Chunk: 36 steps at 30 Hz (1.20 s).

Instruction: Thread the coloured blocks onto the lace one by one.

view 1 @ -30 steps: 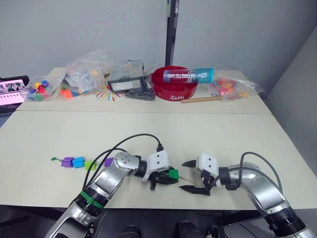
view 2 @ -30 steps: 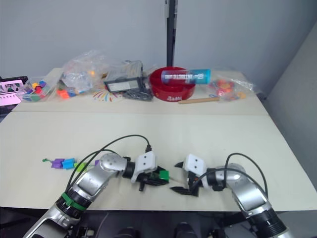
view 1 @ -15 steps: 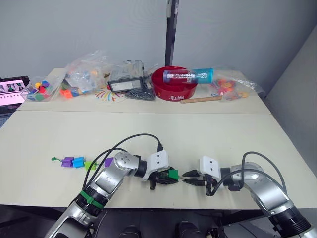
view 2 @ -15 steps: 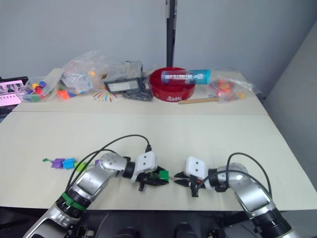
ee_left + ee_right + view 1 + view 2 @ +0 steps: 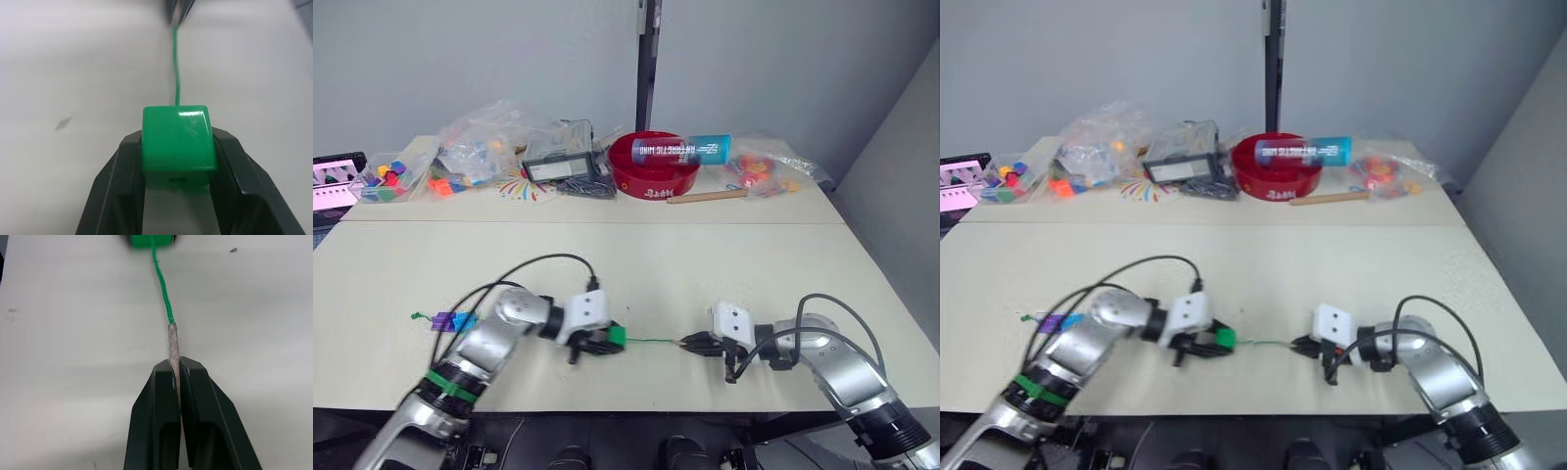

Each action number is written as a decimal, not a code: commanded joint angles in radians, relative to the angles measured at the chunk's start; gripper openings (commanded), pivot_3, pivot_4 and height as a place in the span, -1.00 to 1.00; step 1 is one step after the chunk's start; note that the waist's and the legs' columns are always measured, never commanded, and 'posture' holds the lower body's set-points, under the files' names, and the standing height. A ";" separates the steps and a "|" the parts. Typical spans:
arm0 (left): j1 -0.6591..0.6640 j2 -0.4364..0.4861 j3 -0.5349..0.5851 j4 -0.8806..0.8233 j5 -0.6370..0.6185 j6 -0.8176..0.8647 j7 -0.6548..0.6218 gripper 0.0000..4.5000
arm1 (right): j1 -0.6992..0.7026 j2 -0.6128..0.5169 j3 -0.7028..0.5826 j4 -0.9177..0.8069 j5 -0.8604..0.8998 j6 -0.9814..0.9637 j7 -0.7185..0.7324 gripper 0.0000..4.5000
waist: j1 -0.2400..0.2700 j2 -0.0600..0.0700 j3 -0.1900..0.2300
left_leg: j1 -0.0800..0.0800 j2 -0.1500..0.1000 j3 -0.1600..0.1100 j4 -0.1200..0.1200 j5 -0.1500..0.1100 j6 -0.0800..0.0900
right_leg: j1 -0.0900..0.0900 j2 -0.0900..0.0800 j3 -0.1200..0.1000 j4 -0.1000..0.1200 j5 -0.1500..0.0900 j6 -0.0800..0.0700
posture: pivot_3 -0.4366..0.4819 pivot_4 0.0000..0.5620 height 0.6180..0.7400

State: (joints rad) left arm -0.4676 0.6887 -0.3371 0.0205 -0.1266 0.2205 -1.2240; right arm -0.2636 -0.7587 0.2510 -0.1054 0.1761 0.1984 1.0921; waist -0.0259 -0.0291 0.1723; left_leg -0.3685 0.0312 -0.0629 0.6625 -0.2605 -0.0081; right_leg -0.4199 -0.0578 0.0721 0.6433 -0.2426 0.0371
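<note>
The left gripper's (image 5: 177, 169) jaws are clamped on a small green plastic cube (image 5: 178, 144), and the right gripper's (image 5: 175, 377) jaws are pinched on the pale stiff tip (image 5: 173, 340) of the thin green lace (image 5: 651, 341). The lace stretches between them just above the pale counter (image 5: 705, 264). A purple cube (image 5: 442, 320) and a blue cube (image 5: 463, 320) lie to the left.

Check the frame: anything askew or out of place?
Yes: a blue-labelled bottle lies on its side across the rim of the red bowl at the back, not standing. Up front all is in order: the left gripper grips the green block, the right gripper pinches the lace by its stiff tip.
</note>
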 commanded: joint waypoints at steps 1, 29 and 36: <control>0.027 0.075 0.052 0.037 -0.001 -0.041 -0.043 -0.46 | 0.002 -0.035 -0.029 0.048 -0.028 -0.017 0.011 -1.00 | 0.001 0.000 0.000 | 0.000 0.000 0.000 0.000 0.000 0.000 | 0.000 0.000 0.000 0.000 0.000 0.000 | -0.05 -0.47 0.85; 0.136 0.280 0.159 0.246 0.011 -0.232 -0.156 0.29 | 0.013 -0.010 -0.019 0.006 -0.031 -0.007 0.021 -1.00 | -0.028 0.007 -0.004 | 0.017 0.003 0.004 -0.003 -0.002 0.003 | 0.014 0.002 0.001 0.004 -0.008 0.004 | -0.05 -0.47 0.85; 0.037 0.372 0.151 0.103 0.036 -0.095 -0.231 0.98 | 0.013 0.010 -0.010 -0.020 -0.039 0.018 0.018 -1.00 | -0.035 0.003 -0.002 | 0.015 0.003 0.003 -0.003 -0.002 0.004 | 0.012 0.003 0.001 0.003 -0.009 0.004 | -0.05 -0.47 0.85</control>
State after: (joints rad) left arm -0.4005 1.0259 -0.1882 0.1795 -0.0997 0.0805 -1.4183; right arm -0.2560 -0.7567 0.2201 -0.1014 0.1408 0.2046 1.1071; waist -0.0605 -0.0263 0.1704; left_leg -0.3536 0.0345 -0.0599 0.6596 -0.2629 -0.0043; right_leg -0.4086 -0.0552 0.0732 0.6466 -0.2514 0.0414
